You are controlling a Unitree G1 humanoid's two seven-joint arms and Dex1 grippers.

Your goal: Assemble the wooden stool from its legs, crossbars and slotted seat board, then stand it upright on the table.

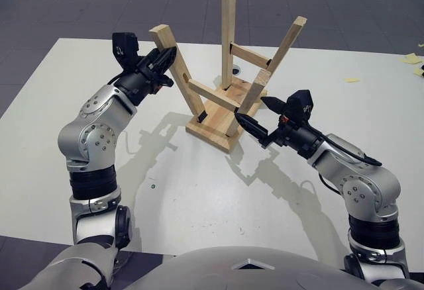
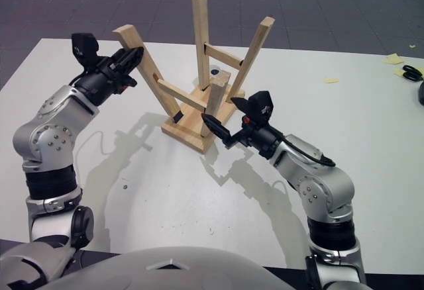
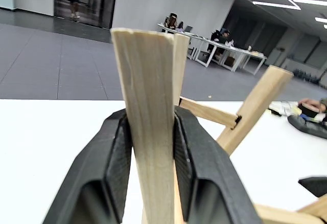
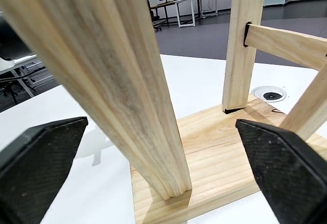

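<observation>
Holding the upside-down stool (image 1: 222, 98), seat board (image 1: 213, 131) on the bench (image 1: 199, 197).
Left gripper (image 1: 170, 66) fingers clamp one leg (image 1: 187, 88); right gripper (image 1: 252, 109) fingers straddle the near leg (image 1: 257, 88), open. If you lift one-sided, joints may pull apart.

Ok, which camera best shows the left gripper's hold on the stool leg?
Left wrist view: the left gripper clamps both sides of the leg, close up. The eye views show it from above. The right wrist view faces other legs and the seat board.
</observation>
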